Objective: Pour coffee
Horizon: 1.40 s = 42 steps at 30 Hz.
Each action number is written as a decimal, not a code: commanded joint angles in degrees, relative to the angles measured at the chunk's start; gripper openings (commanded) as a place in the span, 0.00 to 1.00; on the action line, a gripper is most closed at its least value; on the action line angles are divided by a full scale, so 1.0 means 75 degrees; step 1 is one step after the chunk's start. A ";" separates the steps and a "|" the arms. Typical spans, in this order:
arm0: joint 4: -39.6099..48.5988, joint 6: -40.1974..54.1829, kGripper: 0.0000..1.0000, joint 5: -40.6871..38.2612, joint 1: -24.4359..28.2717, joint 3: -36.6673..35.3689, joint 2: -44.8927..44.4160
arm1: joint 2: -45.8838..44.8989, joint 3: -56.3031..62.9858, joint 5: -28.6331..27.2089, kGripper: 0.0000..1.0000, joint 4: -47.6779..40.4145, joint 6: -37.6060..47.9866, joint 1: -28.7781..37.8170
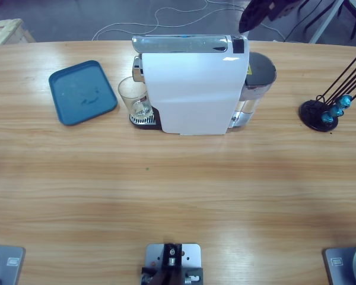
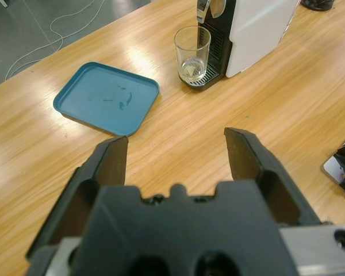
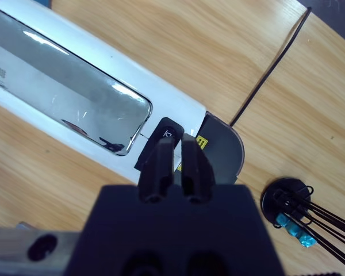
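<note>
The right gripper (image 3: 173,150) has its jaws closed together, nothing held between them, and points down at the black button (image 3: 164,137) on top of the coffee machine (image 1: 193,89); whether the tips touch the button cannot be told. The left gripper (image 2: 175,154) has its jaws spread wide and holds nothing; it hangs above bare table (image 1: 178,196), well apart from the machine.

Coffee: none is visible. The glass (image 1: 133,98) stands upright on the drip grid (image 2: 202,75) under the spout (image 2: 210,7), and both the high view and the left wrist view show it clear, with no dark liquid at its bottom.

Task status, as a judgement:
- Done: glass placed under the spout; right gripper positioned over the button.
- Left: brewing itself. No stream shows at the spout, so dispensing has likely not started.
- Left after that: possibly moving the filled glass, for which the open left gripper appears to stand ready.

Surroundings: a blue tray (image 1: 82,92) lies flat and empty just beside the glass. A black capsule stand (image 1: 320,114) with blue capsules (image 1: 335,108) sits at the far side of the machine, well apart.
</note>
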 commanded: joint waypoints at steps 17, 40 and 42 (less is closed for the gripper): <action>-0.0115 -0.0055 0.71 0.0060 -0.0054 0.0261 0.0246 | 0.0657 -0.0042 -0.0021 0.00 0.0130 0.0168 0.0220; -0.0113 -0.0055 0.71 0.0060 -0.0054 0.0263 0.0214 | 0.0137 0.0446 -0.0502 0.00 -0.0045 0.0271 0.0267; -0.0113 -0.0055 0.71 0.0060 -0.0054 0.0261 0.0223 | 0.0188 0.0458 -0.0490 0.00 -0.0045 0.0271 0.0267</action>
